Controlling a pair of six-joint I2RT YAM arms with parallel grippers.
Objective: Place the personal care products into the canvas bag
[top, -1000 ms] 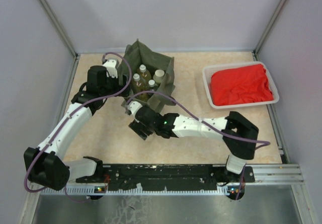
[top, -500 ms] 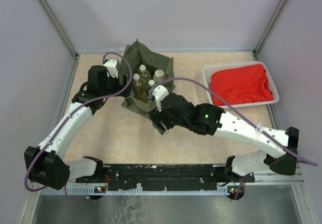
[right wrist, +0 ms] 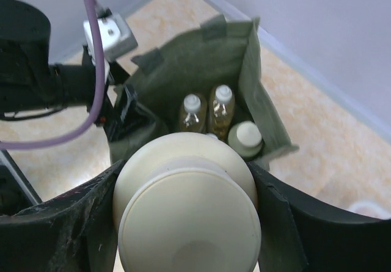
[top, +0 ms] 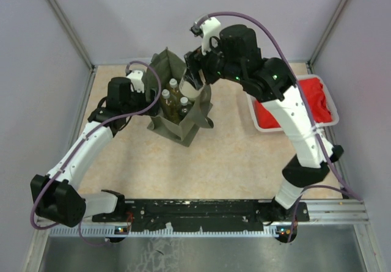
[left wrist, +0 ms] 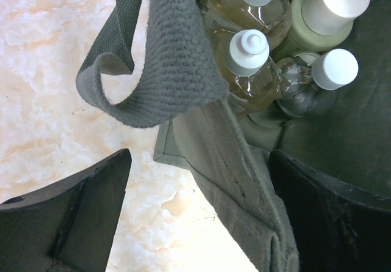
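The canvas bag stands open at the back middle of the table. Inside it stand two clear amber bottles, a pale bottle and a silvery one, all white-capped; some also show in the top view. My right gripper is shut on a pale beige bottle, held cap-up above the bag's mouth. From above, the right gripper hangs over the bag's far right side. My left gripper is open and straddles the bag's left wall; from above it sits at the bag's left.
A white tray holding a red cloth sits at the back right, partly behind my right arm. The bag's handle loops over the left wall. Grey walls close in the back and both sides.
My right gripper has swung from low over the table in front of the bag up and back to above the bag's mouth. The left arm has stayed put.
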